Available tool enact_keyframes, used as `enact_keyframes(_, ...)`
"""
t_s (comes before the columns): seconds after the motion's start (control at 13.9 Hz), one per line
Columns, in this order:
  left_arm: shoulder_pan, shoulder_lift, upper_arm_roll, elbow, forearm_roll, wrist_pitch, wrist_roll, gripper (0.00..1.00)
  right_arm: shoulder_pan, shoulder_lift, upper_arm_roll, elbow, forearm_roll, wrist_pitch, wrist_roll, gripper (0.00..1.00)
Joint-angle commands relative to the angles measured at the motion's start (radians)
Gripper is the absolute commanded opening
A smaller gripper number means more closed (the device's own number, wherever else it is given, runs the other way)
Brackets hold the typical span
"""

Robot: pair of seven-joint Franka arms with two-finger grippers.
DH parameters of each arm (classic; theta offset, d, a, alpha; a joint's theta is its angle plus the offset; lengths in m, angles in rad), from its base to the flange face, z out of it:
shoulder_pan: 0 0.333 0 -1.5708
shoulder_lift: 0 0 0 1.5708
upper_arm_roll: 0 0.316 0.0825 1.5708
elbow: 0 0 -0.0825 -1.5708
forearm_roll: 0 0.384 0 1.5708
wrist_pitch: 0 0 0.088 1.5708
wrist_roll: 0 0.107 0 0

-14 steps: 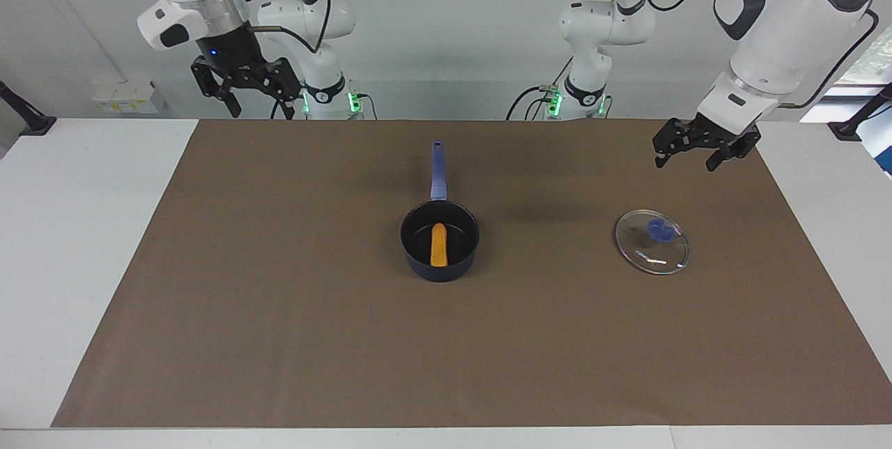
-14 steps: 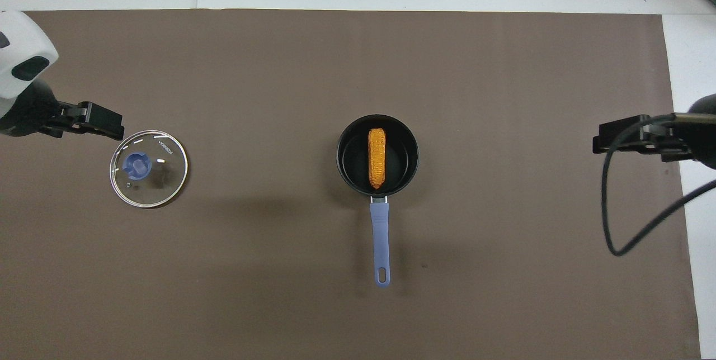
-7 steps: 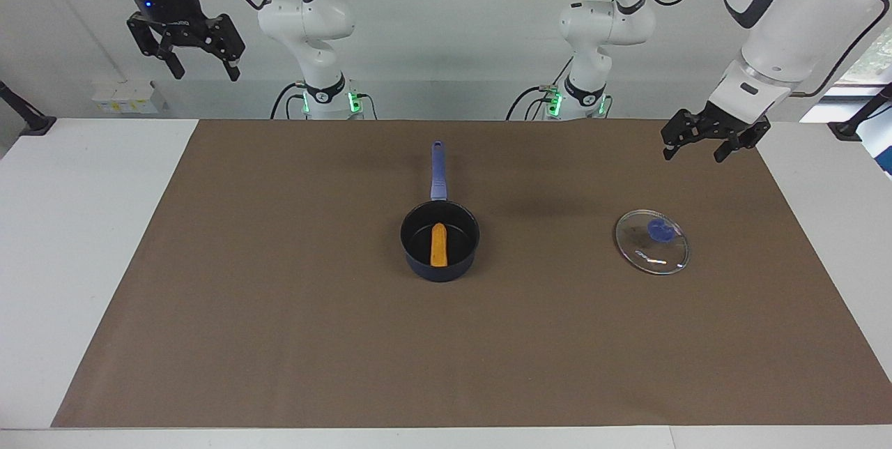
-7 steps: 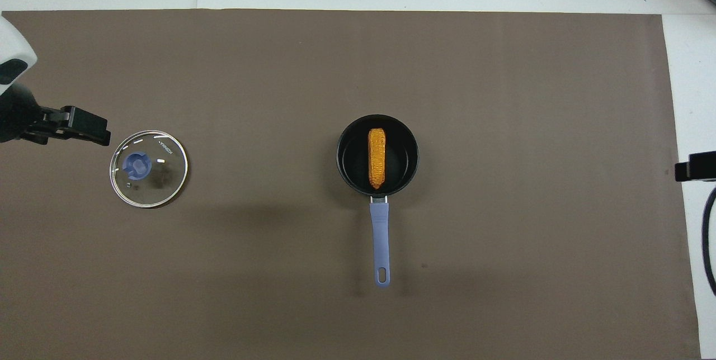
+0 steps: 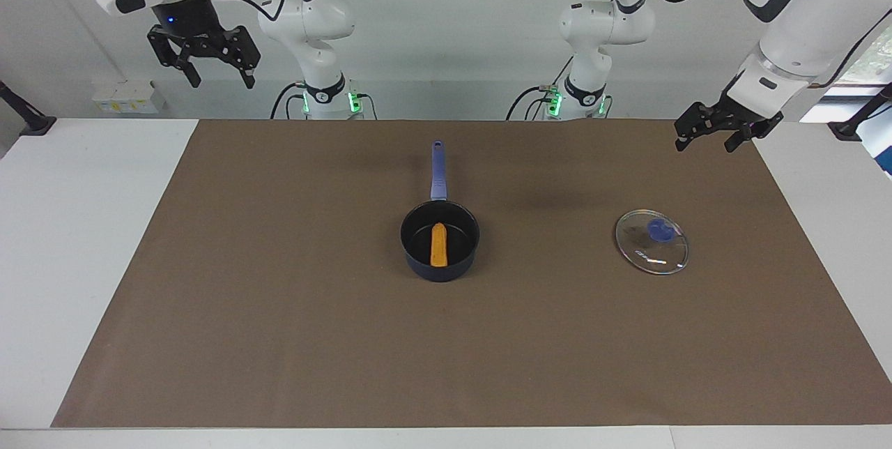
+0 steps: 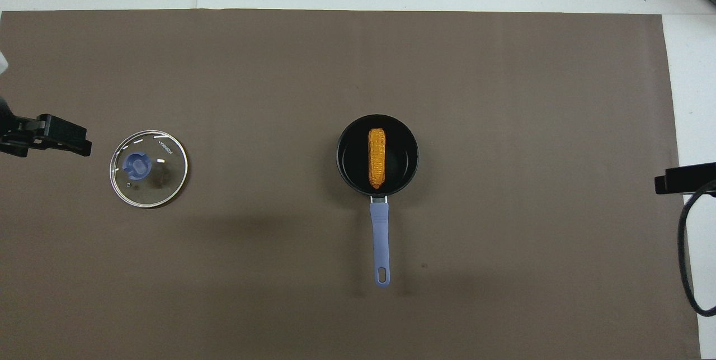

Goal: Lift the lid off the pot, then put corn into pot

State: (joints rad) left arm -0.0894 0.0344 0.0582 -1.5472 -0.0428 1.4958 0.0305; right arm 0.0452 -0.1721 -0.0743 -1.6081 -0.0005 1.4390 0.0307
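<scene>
The dark navy pot [image 5: 419, 264] stands at the middle of the brown mat, its blue-purple handle [image 5: 438, 170] pointing toward the robots. The yellow-orange corn [image 5: 438, 245] lies inside the pot; it also shows in the overhead view [image 6: 376, 159], in the pot [image 6: 405, 161]. The glass lid [image 5: 651, 241] with its blue knob lies flat on the mat toward the left arm's end, also in the overhead view [image 6: 148, 168]. My left gripper [image 5: 705, 145] [image 6: 81, 145] is open and empty, raised over the mat's edge beside the lid. My right gripper [image 5: 219, 81] is open and empty, held high over the right arm's end [image 6: 663, 184].
The brown mat [image 5: 279, 337] covers most of the white table [image 5: 70, 261]. A black cable [image 6: 685, 259] hangs from the right arm over the table's edge. A small white box [image 5: 125, 97] sits by the wall at the right arm's end.
My left gripper has drawn away from the lid toward the left arm's end of the table. My right gripper has moved outward. Pot, corn and lid have not moved.
</scene>
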Motion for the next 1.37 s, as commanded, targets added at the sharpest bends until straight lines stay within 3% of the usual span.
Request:
enact_keyframes(0.0, -0.012, -0.018, -0.004, -0.004, 0.017, -0.014, 0.002, 1.0, -0.012, -0.026, -0.001, -0.039, -0.027, 0.028, -0.048, 1.0)
enact_keyframes(0.22, -0.01, -0.017, -0.005, -0.007, 0.014, 0.0, 0.005, 1.0, 0.001, -0.02, 0.001, -0.044, -0.05, 0.072, -0.049, 1.0)
enact_keyframes(1.29, -0.01, -0.021, -0.005, -0.008, 0.011, -0.003, 0.006, 1.0, 0.002, -0.015, 0.01, -0.038, -0.032, 0.067, -0.041, 1.0)
